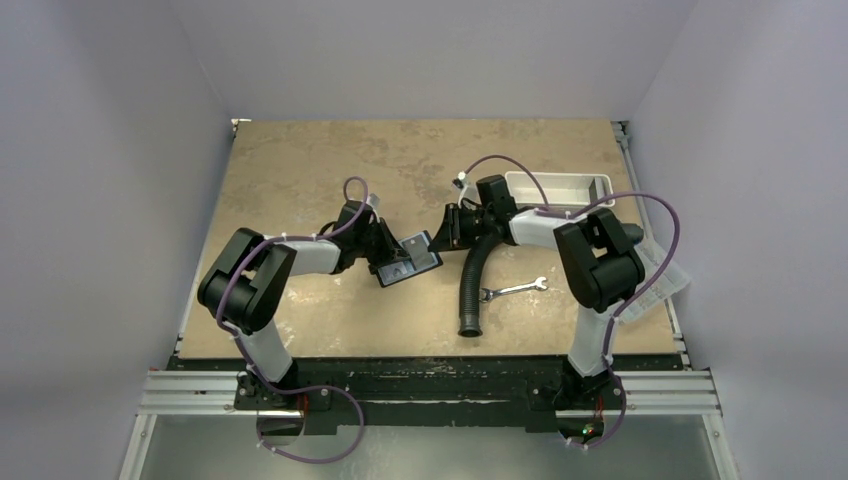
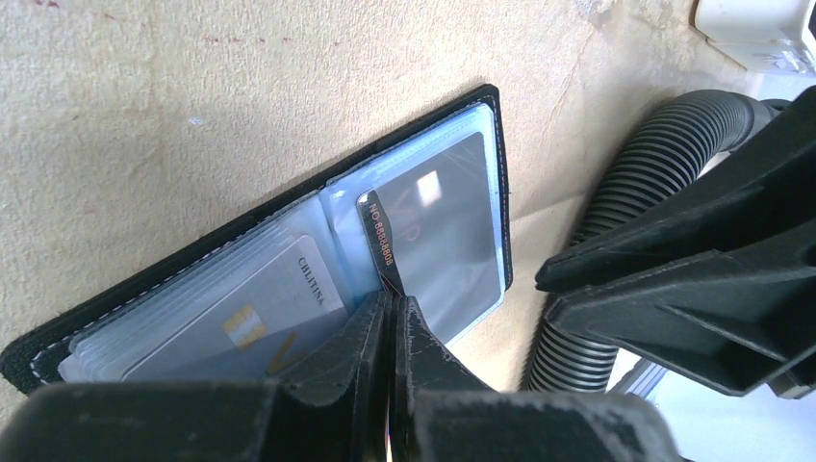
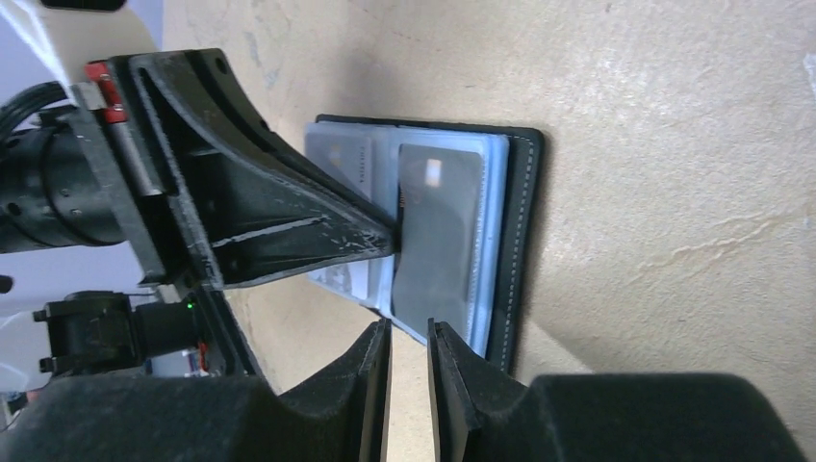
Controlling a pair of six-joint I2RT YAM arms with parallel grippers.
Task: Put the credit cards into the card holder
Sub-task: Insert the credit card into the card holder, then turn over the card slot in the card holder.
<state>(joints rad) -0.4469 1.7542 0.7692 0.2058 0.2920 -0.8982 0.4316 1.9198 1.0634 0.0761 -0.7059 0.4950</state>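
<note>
Here the left gripper [image 2: 390,300] is clamped on a dark credit card [image 2: 377,236], mostly under the clear right sleeve, with its edge sticking out at the fold of the open card holder [image 3: 524,241], which lies flat on the worktop [image 2: 144,115]. The card's long axis runs along that fold, pointing away from the gripper. The right gripper [image 3: 409,327] hovers at the holder's edge, its jaws slightly apart and empty. Which sleeve is free I cannot tell.

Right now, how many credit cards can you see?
2. One pale card in the left sleeve of the holder, one numbered card mostly in its right sleeve, pinched by the left gripper at its edge by the fold. More may hide in the stacked sleeves.
</note>
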